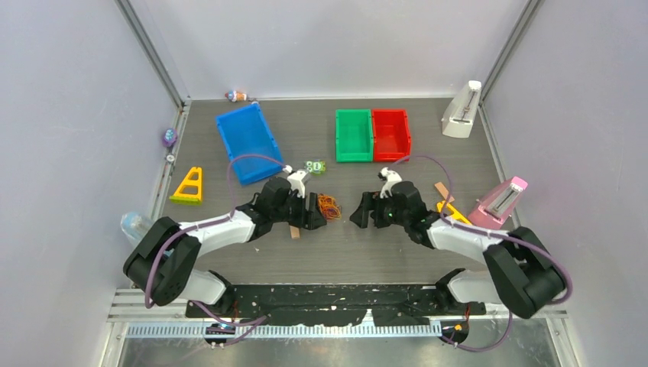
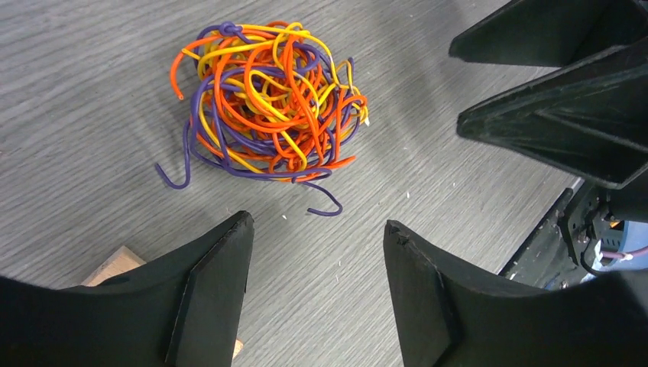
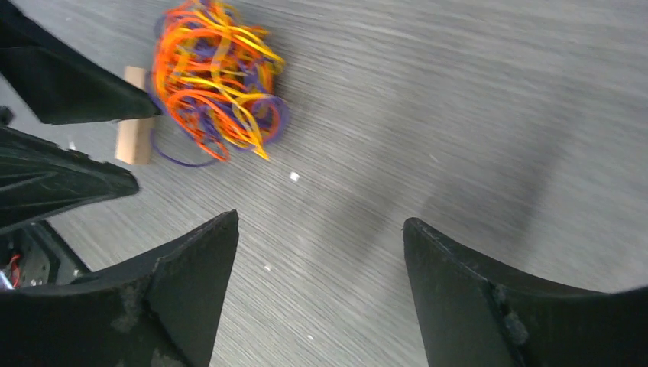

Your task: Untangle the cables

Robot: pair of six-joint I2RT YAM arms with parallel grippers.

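At table centre, the cables point(image 1: 329, 206) sit in a roundish tangle with no clear long axis, just at three o'clock of the left gripper point(image 1: 315, 212), the nearer one, and at nine o'clock of the right gripper point(image 1: 356, 211). Both gape, empty.

No readable text, brand or number in any view. Small green piece point(image 1: 314, 166) lying just right of the blue bin point(image 1: 246, 141) has pale marks on top, possibly digits, too small to make out. Wrist views: nothing legible.

Cables point(image 1: 329, 206) beside left gripper point(image 1: 316, 212), apparently loose
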